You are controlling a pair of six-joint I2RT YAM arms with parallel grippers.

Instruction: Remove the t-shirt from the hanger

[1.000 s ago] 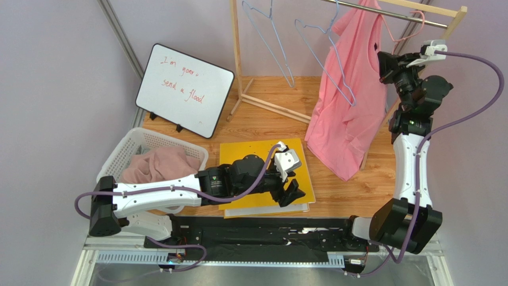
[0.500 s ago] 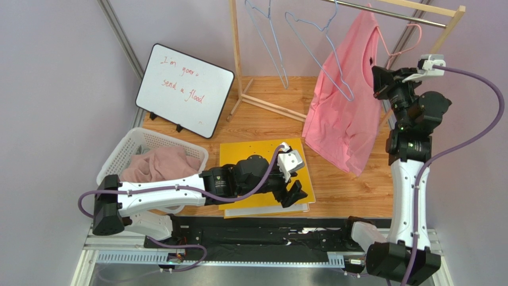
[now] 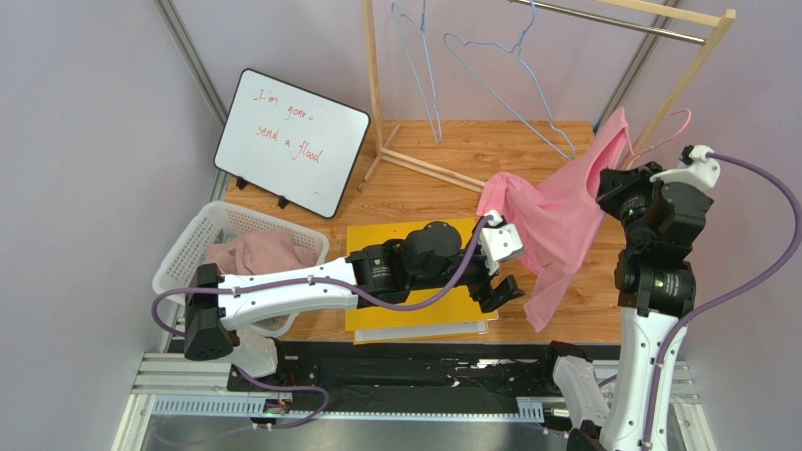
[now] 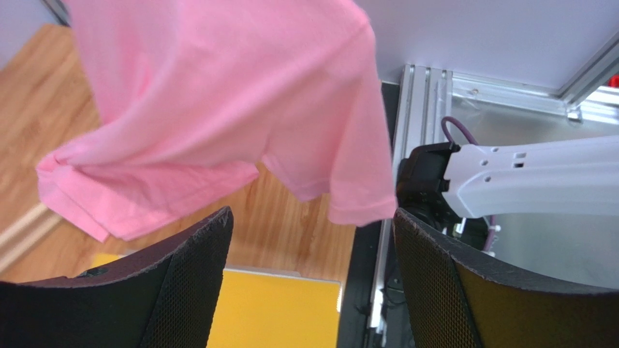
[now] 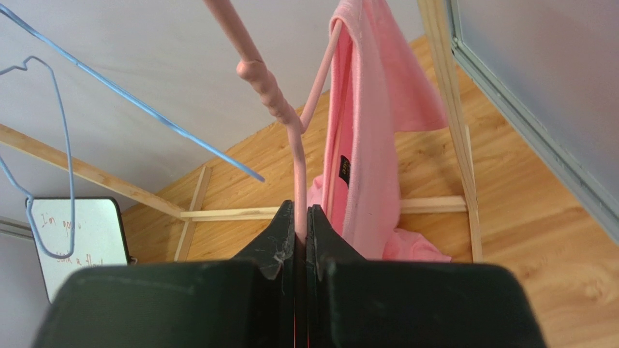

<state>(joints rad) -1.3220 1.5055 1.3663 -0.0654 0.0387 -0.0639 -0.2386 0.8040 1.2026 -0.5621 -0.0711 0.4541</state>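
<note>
Wooden tabletop (image 3: 442,169) is carrying a whiteboard (image 3: 292,141), a white basket (image 3: 188,242) holding a dull-pink cloth (image 3: 254,261), a yellow board (image 3: 372,233) and a wooden rack (image 3: 373,85) with two blue wire hangers (image 3: 508,85) hanging on it. The right jaws are pressing together on an arm of the pink hanger (image 5: 256,75) and holding it apart from the rack rail (image 3: 612,19). The pink t-shirt (image 3: 565,211) is hanging on this hanger above the right half of the tabletop. One shoulder is draping over a hanger arm, and the body is trailing left and down. The left jaws are standing wide apart with nothing between them. They are pointing at the t-shirt's lower edge, which is hanging just ahead of them.
</note>
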